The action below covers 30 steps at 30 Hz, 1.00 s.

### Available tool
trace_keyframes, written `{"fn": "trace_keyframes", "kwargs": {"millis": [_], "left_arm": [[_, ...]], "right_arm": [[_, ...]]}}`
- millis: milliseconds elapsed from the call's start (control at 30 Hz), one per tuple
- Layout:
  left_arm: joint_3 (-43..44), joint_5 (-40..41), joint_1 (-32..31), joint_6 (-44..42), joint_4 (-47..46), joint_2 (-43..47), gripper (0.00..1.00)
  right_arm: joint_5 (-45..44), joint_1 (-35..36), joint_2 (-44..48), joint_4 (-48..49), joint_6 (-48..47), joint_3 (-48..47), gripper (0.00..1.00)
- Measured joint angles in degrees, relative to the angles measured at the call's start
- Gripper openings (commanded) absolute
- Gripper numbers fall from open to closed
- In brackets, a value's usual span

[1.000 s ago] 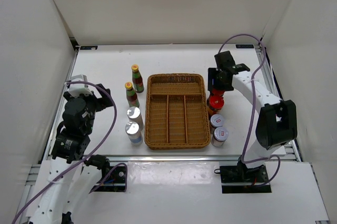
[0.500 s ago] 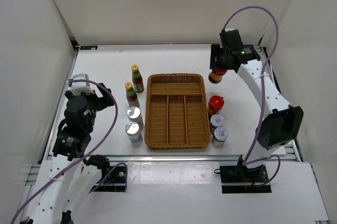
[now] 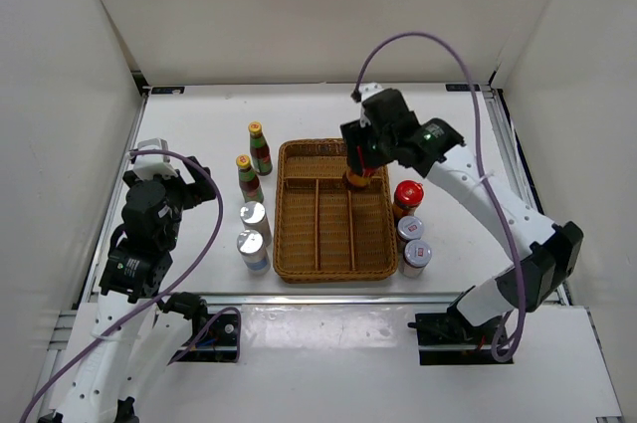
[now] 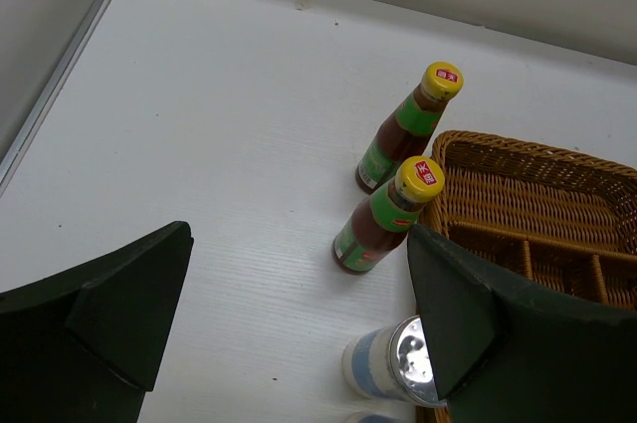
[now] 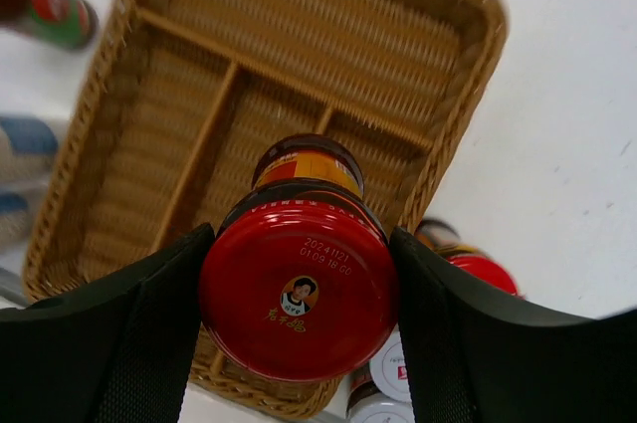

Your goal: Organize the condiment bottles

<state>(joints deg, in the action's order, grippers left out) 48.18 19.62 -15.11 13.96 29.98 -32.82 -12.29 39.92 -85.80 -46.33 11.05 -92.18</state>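
While right hand (image 3: 358, 170) grips jar (image 5: 299, 289), white table (image 3: 199, 124), walls (image 3: 318, 15)

The right gripper (image 3: 359, 164), clamped on a red-lidded jar (image 5: 299, 289), is now over the wicker tray's (image 3: 280, 214) far right part, having swung left from beyond it.

Count: 8 condiment containers, namely 2 yellow-capped bottles (far bottle (image 3: 259, 147), near bottle (image 3: 248, 177)), 2 white shakers (far shaker (image 3: 255, 221), near shaker (image 3: 252, 249)), 2 red-lidded jars (held jar (image 5: 299, 289), standing jar (image 3: 406, 196)) and 2 silver-lidded jars (far silver jar (image 3: 410, 231), near silver jar (image 3: 416, 258)). 7 of the 8 stand on the 1 table (image 3: 199, 129), 4 left of the tray and 3 right of it; 1 is off the table. 1 wicker tray (image 3: 282, 206) with 4 compartments (1 wide across the far end, 3 long side by side), plus 2 arms (left arm (image 3: 149, 219), right arm (image 3: 488, 199)).
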Motion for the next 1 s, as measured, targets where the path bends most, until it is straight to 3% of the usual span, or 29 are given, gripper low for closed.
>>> {"fn": "trace_keyframes", "kwargs": {"millis": [367,467,567,600,633,700,1000], "left_arm": [[0.0,0.0,0.0,0.02,0.0,0.02,0.99],[0.0,0.0,0.0,0.02,0.0,0.0,0.99],[0.0,0.0,0.0,0.0,0.0,0.0,0.99],[0.0,0.0,0.0,0.02,0.0,0.02,0.99],[0.0,0.0,0.0,0.0,0.0,0.0,0.99],[0.0,0.0,0.0,0.0,0.0,0.02,0.99],[0.0,-0.07,0.0,0.02,0.02,-0.5,0.99]], "right_arm": [[2.78,-2.54,0.24,4.5,1.11,17.81,0.0],[3.61,-4.63,0.04,8.7,1.64,20.79,0.14],[3.67,-5.31,-0.52,10.97,2.01,22.69,0.34],[3.87,-5.29,-0.68,11.37,2.08,23.04,0.66],[3.82,-5.27,-0.7,11.89,1.99,23.19,0.81],[4.15,-5.25,-0.7,12.79,2.14,23.21,1.0],[-0.26,-5.05,6.71,12.72,2.08,20.72,1.0]]}}
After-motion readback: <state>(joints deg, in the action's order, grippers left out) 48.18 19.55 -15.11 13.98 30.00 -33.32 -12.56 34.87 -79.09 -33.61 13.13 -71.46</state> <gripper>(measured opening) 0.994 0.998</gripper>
